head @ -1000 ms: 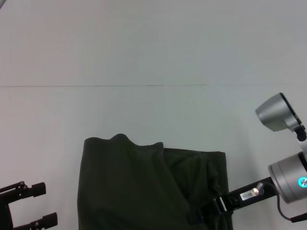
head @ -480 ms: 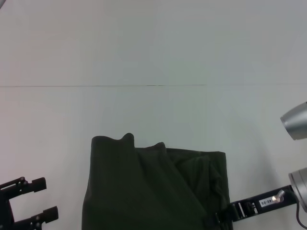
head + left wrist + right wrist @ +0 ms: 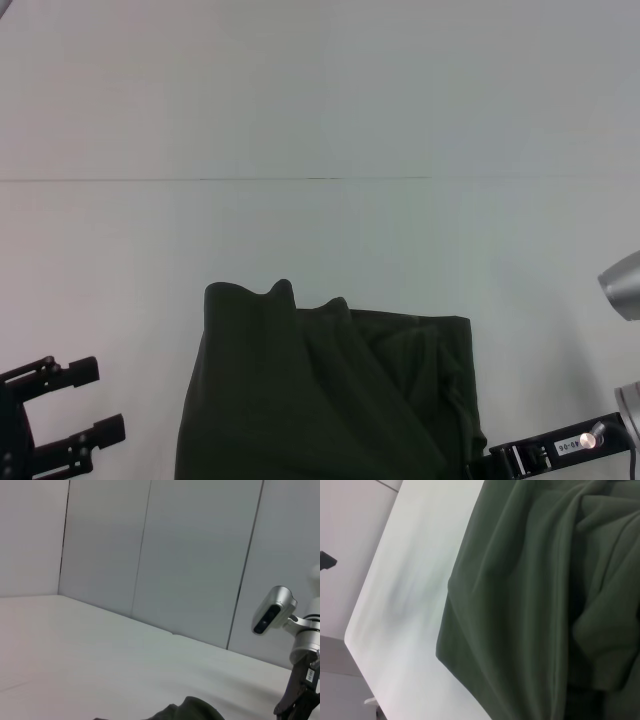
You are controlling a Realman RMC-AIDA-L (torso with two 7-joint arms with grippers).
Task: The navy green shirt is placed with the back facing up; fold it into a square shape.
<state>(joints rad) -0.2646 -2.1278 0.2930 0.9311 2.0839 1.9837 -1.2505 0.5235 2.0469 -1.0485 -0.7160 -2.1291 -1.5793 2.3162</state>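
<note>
Soft, limp shirt (image 3: 330,395) at the table's near edge; best pinched at corners. Left gripper (image 3: 75,415) open, empty; right gripper closed on the shirt's right edge.

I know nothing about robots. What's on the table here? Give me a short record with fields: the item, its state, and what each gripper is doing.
item: navy green shirt, dark olive, plain
state: partly folded, bunched and creased, not yet a neat square
surface: white table
left gripper: open, beside the shirt's left side, not touching it
right gripper: at the shirt's right edge by the near corner; closed on the fabric
</note>
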